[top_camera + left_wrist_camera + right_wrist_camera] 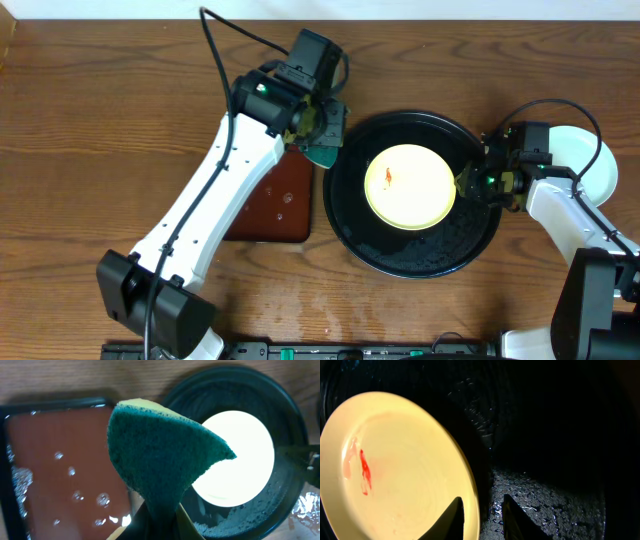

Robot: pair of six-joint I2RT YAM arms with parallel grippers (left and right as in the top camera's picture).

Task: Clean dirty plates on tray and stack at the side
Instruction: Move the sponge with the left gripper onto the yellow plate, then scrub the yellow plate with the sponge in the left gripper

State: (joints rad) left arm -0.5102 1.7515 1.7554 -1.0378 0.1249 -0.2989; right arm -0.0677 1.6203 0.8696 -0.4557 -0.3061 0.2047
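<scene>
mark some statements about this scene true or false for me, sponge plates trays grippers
1. The left gripper holds a green sponge. True.
2. The yellow plate lies on the brown tray. False: it lies on the black tray.
3. The yellow plate carries a red smear. True.
4. The sponge is over the middle of the yellow plate. False: seen from overhead, it is by the black tray's left rim, short of the plate.
5. Three plates lie on the black tray. False: only the yellow one does.
6. The right gripper has its fingers either side of the yellow plate's rim. True.
</scene>
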